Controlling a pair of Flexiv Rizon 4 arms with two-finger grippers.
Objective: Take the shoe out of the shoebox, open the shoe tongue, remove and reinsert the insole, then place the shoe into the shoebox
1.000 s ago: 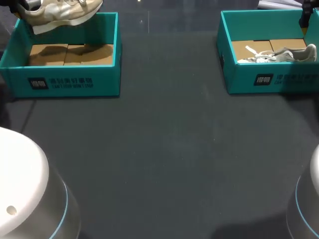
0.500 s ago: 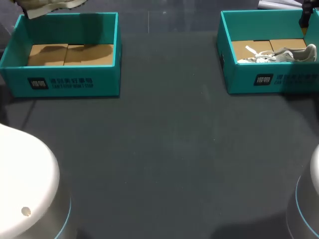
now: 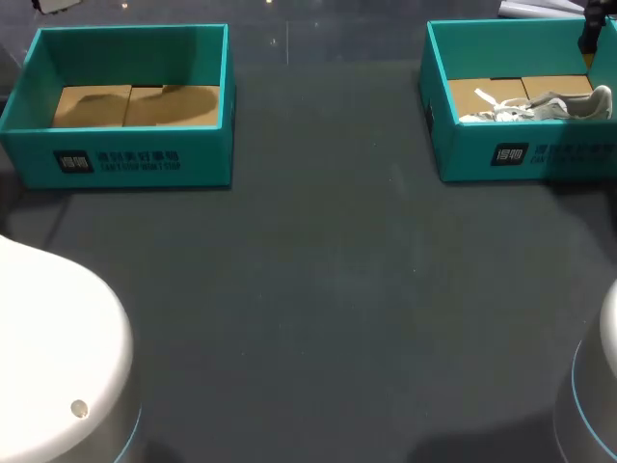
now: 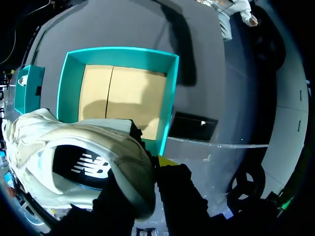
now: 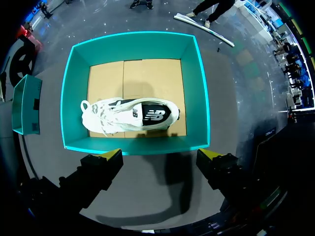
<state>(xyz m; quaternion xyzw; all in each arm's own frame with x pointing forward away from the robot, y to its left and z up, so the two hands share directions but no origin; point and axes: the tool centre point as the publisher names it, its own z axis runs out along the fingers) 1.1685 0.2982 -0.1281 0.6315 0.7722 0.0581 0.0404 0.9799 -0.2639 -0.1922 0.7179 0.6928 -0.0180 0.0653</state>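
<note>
Head view, far left: the left shoebox stands near the table's far-left corner, its teal walls upright and its cardboard floor bare. Only a pale sliver of the held shoe shows at that corner of the view, past the box's back wall.

In the left wrist view the held shoe hangs well above the table by the box's rim, its length running off to one side of the fingers. The left gripper pinches the heel end between both fingers, with one yellow tip showing just beside the heel.

Between the two boxes the dark table is one wide open stretch, running back to the white arm bases at the near corners.

At the far right stands the right shoebox, its outer side cut off by the view's edge. The second shoe stands on its sole inside, close along the front wall, with the laces toward the table's middle and open cardboard behind it.

In the right wrist view the right gripper hangs well above that box, fingers spread wide and holding nothing. The whole rim is in sight ahead of it.
</note>
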